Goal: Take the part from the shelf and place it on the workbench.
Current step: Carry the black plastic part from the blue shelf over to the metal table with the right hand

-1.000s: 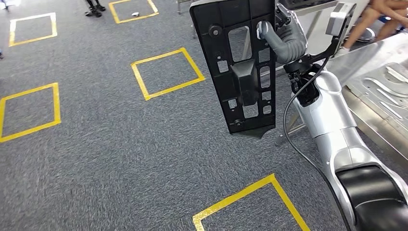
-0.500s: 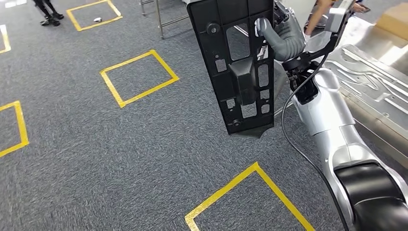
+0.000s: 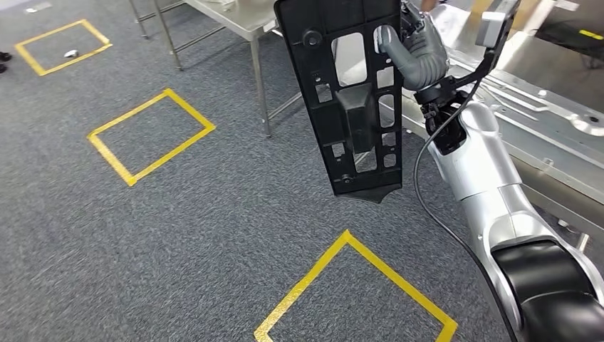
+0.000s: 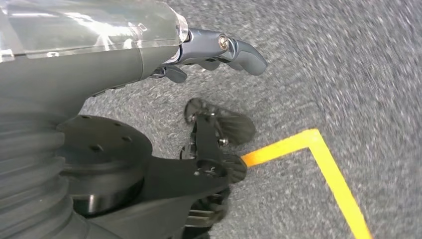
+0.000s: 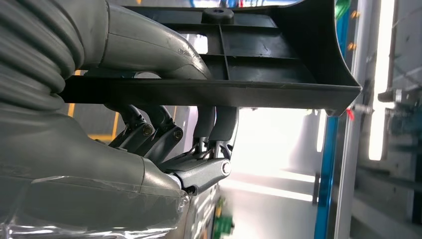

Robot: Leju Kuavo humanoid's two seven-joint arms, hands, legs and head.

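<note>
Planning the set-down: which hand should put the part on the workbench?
Right. The right hand already grips the black part beside the workbench; the left hand hangs over carpet.

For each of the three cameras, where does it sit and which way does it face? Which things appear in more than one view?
Head view: high on the body, facing forward and down at carpet, yellow floor tape and a metal workbench; the right arm raises the black plastic part.
Left wrist view: behind the left robot hand, facing down at carpet and tape.
Right wrist view: behind the right robot hand, which grips the part's edge.
Shared: the part and right robot hand, head and right wrist; tape, head and left wrist.
</note>
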